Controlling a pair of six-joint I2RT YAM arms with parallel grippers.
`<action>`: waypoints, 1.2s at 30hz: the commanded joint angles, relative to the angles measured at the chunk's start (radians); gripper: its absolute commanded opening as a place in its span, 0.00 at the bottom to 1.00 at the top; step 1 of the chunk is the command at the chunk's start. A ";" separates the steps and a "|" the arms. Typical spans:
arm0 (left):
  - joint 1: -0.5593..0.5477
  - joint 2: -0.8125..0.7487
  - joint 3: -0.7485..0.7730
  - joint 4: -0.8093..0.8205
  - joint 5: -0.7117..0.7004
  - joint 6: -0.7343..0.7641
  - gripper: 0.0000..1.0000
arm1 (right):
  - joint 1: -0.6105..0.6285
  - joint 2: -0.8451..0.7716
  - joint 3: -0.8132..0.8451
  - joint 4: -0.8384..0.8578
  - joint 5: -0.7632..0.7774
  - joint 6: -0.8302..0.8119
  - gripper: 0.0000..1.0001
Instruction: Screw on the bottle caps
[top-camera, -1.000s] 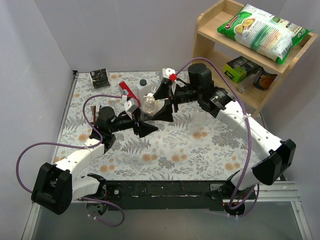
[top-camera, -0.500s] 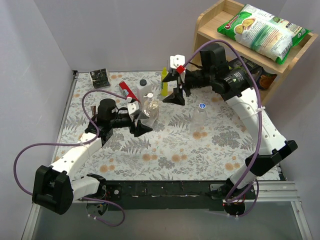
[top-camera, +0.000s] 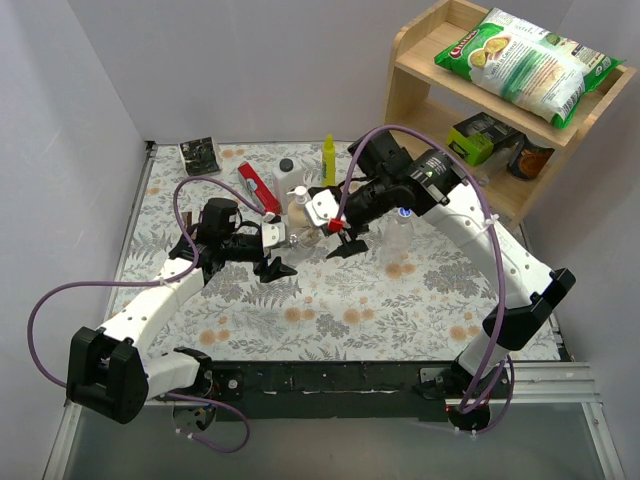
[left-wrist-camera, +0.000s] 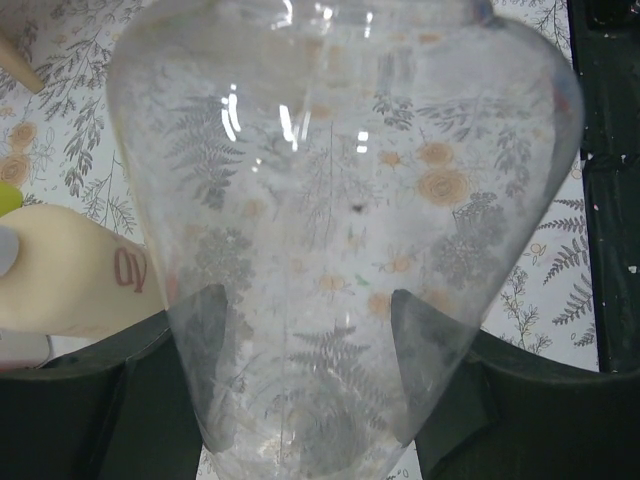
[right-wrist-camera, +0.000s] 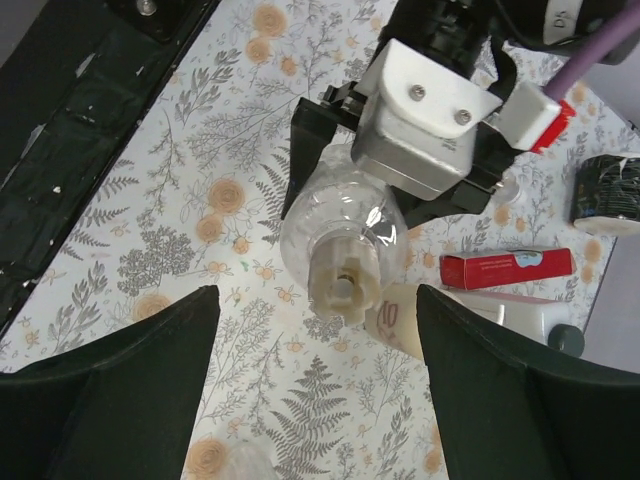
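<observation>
My left gripper (top-camera: 283, 246) is shut on a clear bottle (top-camera: 301, 222), which fills the left wrist view (left-wrist-camera: 340, 200); both fingers (left-wrist-camera: 200, 350) show through its wall. In the right wrist view the bottle (right-wrist-camera: 345, 225) points its neck at the camera, and a pale yellowish cap (right-wrist-camera: 343, 283) sits on that neck. My right gripper (top-camera: 330, 222) hangs just right of the bottle's top. It stands open (right-wrist-camera: 320, 390), its jaws wide on either side of the cap and touching nothing. A second clear bottle (top-camera: 399, 236) with a blue cap (top-camera: 404, 212) stands further right, partly behind the right arm.
A beige pump soap bottle (right-wrist-camera: 405, 320) stands right behind the held bottle. At the back are a white bottle with a black lid (top-camera: 287, 165), a red box (top-camera: 258, 188), a slim yellow bottle (top-camera: 328, 160) and a black box (top-camera: 200, 153). A wooden shelf (top-camera: 420, 90) rises at the back right.
My right arm drew back toward the yellow bottle, then swung forward again to the held bottle's top, its jaws open. The left gripper kept its hold and shifted slightly left.
</observation>
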 joint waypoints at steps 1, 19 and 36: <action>-0.006 -0.016 0.041 -0.026 0.032 0.047 0.00 | 0.026 -0.023 -0.022 -0.010 0.012 -0.059 0.84; -0.020 -0.027 0.051 -0.041 0.032 0.067 0.00 | 0.064 0.030 -0.039 0.036 0.037 -0.021 0.62; -0.026 -0.027 -0.007 0.327 -0.243 -0.325 0.00 | 0.026 0.220 0.131 -0.023 0.057 0.446 0.01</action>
